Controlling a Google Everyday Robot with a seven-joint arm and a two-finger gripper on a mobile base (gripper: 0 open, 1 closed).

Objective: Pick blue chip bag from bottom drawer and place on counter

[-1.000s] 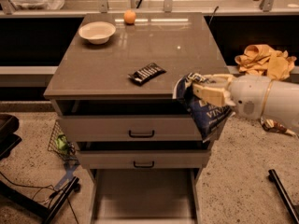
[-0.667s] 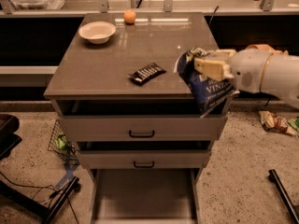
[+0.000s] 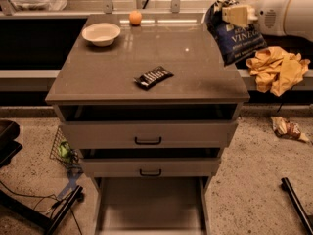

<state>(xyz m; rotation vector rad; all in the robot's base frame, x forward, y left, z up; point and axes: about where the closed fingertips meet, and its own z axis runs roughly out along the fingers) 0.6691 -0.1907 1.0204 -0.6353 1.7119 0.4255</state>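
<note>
The gripper (image 3: 235, 14) is at the upper right, over the back right corner of the counter (image 3: 146, 58). Its pale fingers are clamped on the top of the blue chip bag (image 3: 237, 41). The bag hangs tilted below them, straddling the counter's right edge, partly over the slab and partly past it. Whether its lower corner touches the surface cannot be told. The white arm (image 3: 286, 11) reaches in from the right. Most of the counter near the bag is bare, with open room across the middle and along the front and right edges. A striped wrapper (image 3: 153, 77) lies near the centre front, well apart from the bag. A bowl (image 3: 101, 33) sits at the back left, and an orange (image 3: 135, 17) rests near the back edge just beside it. The bottom drawer (image 3: 149, 204) is pulled far out and its flat floor is bare. Above it, the middle drawer (image 3: 149, 166) and the top drawer (image 3: 146, 133) stand slightly open. A yellow cloth (image 3: 276, 68) lies heaped just right of the counter, below the arm and close to the bag. On the floor to the right are a crumpled packet (image 3: 288, 129) and a black bar (image 3: 296, 204). A wire basket (image 3: 63, 151) sits against the cabinet's left side.
</note>
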